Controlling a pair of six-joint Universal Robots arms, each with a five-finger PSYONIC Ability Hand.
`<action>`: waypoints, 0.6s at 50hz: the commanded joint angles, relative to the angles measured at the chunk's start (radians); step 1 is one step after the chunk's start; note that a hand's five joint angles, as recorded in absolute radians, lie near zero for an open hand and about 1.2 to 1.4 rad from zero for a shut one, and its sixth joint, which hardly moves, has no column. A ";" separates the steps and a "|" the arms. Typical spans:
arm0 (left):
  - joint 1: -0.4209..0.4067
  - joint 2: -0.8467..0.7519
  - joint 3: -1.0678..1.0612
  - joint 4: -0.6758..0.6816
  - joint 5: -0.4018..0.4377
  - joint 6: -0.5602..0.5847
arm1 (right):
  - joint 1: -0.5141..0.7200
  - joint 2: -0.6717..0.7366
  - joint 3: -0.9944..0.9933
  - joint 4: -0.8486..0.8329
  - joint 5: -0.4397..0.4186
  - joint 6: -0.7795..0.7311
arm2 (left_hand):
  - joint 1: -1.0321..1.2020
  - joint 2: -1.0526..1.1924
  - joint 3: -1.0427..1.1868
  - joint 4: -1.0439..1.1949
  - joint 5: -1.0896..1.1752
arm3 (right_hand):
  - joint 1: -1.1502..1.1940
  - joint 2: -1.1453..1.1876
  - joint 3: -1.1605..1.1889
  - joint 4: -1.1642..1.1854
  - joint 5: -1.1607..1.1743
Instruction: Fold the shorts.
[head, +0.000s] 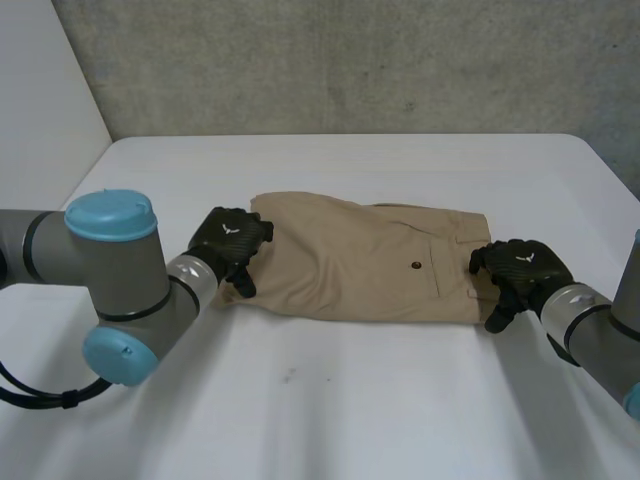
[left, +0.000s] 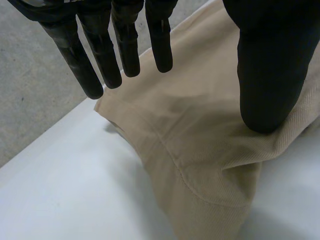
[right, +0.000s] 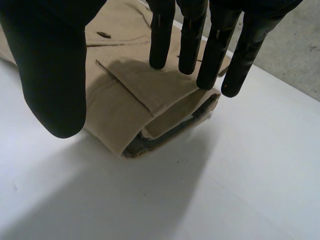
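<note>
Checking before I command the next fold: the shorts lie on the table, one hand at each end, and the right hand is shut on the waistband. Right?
Not quite. The right hand is open: the right wrist view shows its fingers straight over the waistband end of the shorts, gripping nothing. The rest holds.

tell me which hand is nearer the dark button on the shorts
Right. The right hand is at the waistband end of the shorts, close to the button; the left hand is at the far hem end.
</note>
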 joint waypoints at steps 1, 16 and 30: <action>0.000 -0.001 -0.017 0.005 -0.001 0.000 | 0.003 0.043 0.004 -0.054 0.012 -0.008 | 0.082 0.081 0.079 0.077 0.076 | 0.244 0.175 0.171 0.169 0.186; 0.026 0.019 -0.049 -0.010 -0.015 0.000 | -0.021 0.072 -0.007 -0.112 0.028 -0.121 | 0.055 0.055 0.053 0.051 0.049 | 0.991 0.923 0.919 0.917 0.934; 0.043 0.333 -0.215 -0.016 -0.005 -0.016 | -0.231 -0.047 -0.096 0.075 0.048 -0.313 | -0.001 -0.001 -0.003 -0.005 -0.006 | 0.991 0.923 0.919 0.917 0.934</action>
